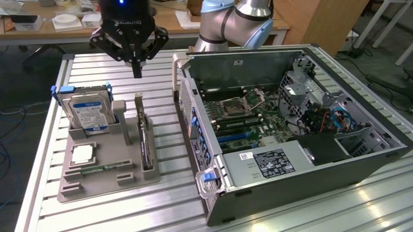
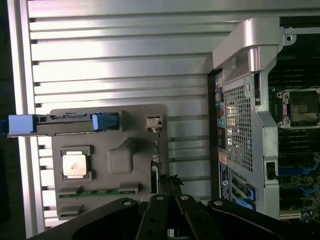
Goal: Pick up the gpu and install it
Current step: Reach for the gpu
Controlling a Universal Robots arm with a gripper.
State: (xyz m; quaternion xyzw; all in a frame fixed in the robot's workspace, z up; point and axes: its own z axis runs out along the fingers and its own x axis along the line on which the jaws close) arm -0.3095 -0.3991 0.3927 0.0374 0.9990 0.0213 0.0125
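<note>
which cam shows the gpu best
Exterior view: the gpu stands on edge in the grey tray, with its full length and part of one side visible. The wrist view looks down on it, giving just a thin top edge.

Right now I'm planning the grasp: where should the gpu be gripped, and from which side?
Grip the gpu by its upper edge, coming straight down from above. It stands upright on its long edge in the grey holder, lower part sunk in the slot, so likely only the top leaves both faces free.
</note>
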